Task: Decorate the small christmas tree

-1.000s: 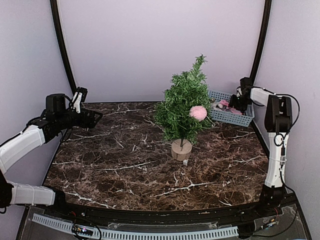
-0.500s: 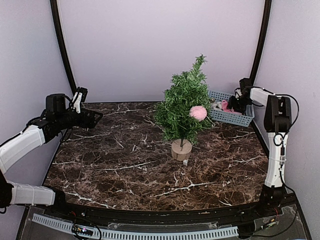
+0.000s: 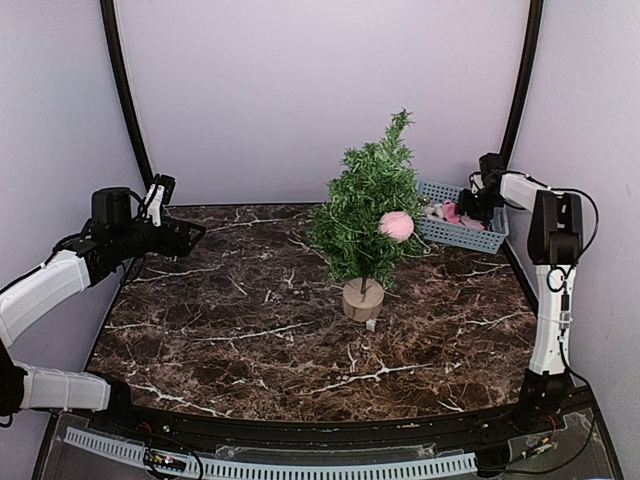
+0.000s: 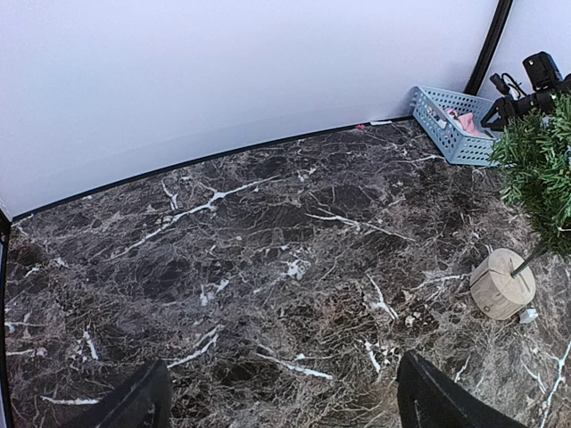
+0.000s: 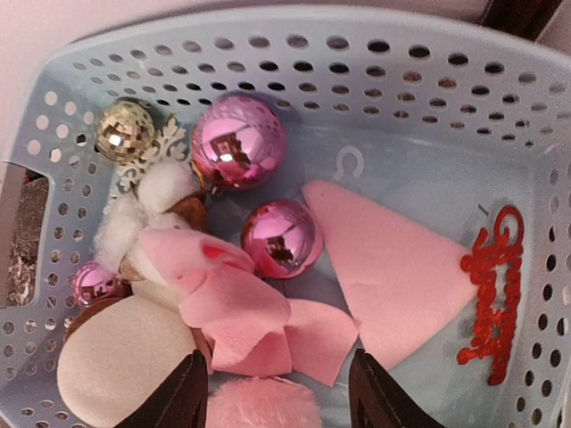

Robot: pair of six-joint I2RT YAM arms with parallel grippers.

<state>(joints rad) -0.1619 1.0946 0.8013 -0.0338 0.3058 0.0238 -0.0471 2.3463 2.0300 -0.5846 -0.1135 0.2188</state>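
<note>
The small Christmas tree [image 3: 368,210] stands mid-table on a round wooden base [image 3: 362,299], with a fluffy pink pompom [image 3: 396,225] on its right side. It also shows in the left wrist view [image 4: 540,174]. My right gripper [image 5: 278,392] is open inside the light blue basket [image 5: 428,134], jaws astride pink felt pieces [image 5: 259,321] and a pink pompom [image 5: 263,406]. Pink shiny baubles [image 5: 239,143], a gold ball [image 5: 125,131] and a red glitter word [image 5: 495,294] lie in the basket. My left gripper [image 4: 281,401] is open and empty, raised at the far left.
The blue basket [image 3: 462,230] sits at the table's back right against the wall. A small white tag [image 3: 371,324] lies by the tree base. A white fluffy ball [image 5: 120,366] and a white snowflake [image 5: 156,156] are in the basket's left part.
My right gripper has shifted slightly inside the basket. The left arm and the tree have not moved.
</note>
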